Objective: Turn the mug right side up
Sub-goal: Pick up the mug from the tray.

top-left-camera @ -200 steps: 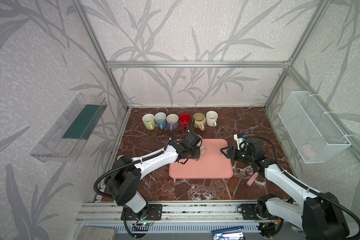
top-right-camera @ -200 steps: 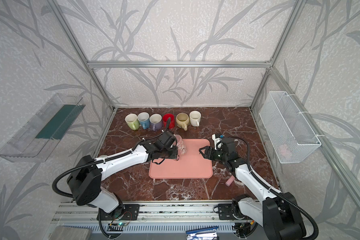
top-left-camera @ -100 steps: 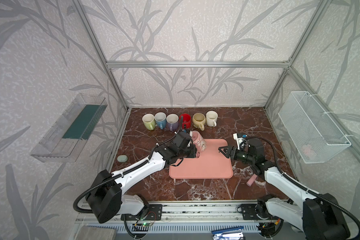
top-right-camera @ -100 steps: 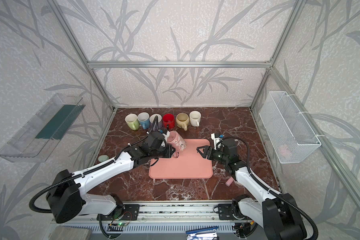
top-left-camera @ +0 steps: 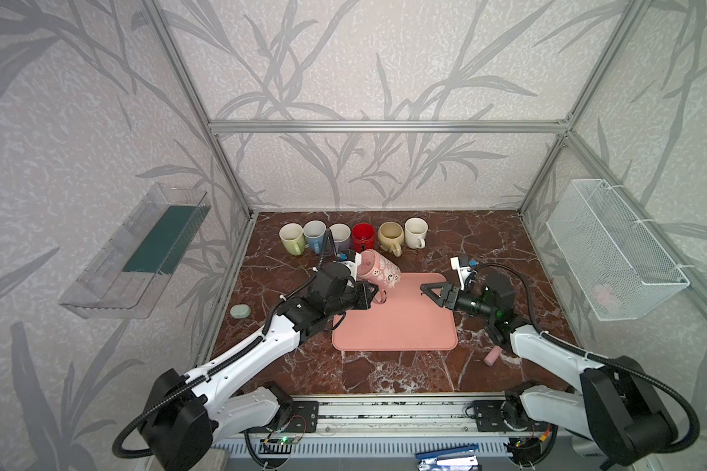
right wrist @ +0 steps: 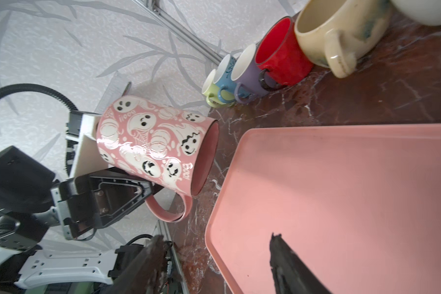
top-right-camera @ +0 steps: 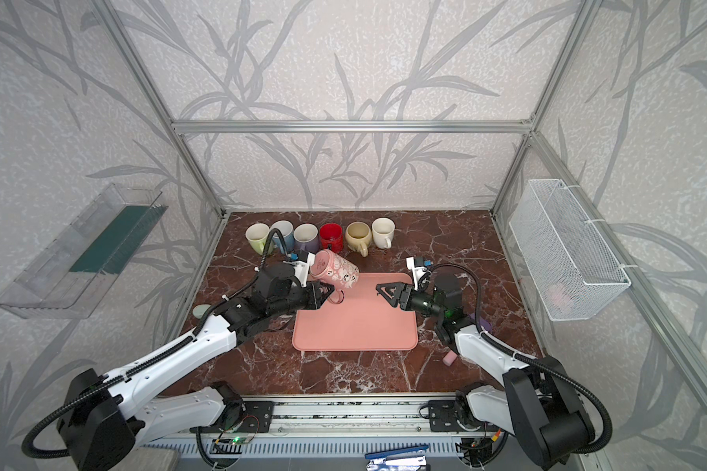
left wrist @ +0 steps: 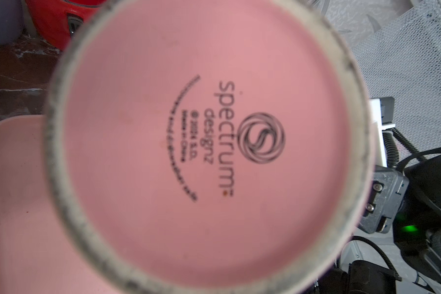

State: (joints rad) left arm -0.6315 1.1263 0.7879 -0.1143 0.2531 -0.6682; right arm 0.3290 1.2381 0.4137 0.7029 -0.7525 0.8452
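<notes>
In the air by the far left corner of the flat pink plastic tray point(top-left-camera: 392, 330), the pink ghost-patterned ceramic mug point(top-left-camera: 378, 272) hangs on its side, the left gripper point(top-left-camera: 373, 295) clamped on its handle point(right wrist: 168, 211). Six coloured mugs point(top-left-camera: 354, 238) stand in a row just behind; across the tray the right gripper point(top-left-camera: 430, 291) hovers, fingers apart.

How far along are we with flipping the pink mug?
Done: left gripper shut on the pink mug by its handle, mug off the tray. In hand: mug tipped sideways, mouth toward the open right gripper. Left: finish turning, set it upright.
</notes>
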